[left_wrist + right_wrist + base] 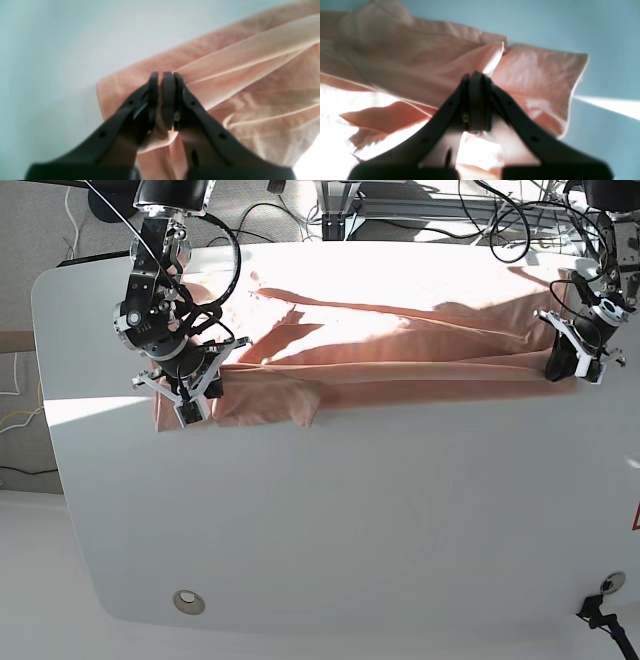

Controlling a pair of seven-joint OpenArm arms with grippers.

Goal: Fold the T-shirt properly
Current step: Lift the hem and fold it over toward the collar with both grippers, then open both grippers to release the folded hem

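Soft matt cloth T-shirt (400,345); smooth white table (350,520).

Counts: one T-shirt (380,345), the only cloth in view, salmon-pink, spread across the far half of the surface. One surface (350,520), white with rounded corners. Two arms, one per side of the base view. Two grippers: left gripper (566,367), right gripper (190,408). Each has two dark fingers (153,86), so four fingers total; both pairs pressed together on cloth. Two round fittings at the surface's near edge: one at near left (186,602), one at near right (611,582). Several dark cables (510,225) beyond the far edge, too tangled to count.
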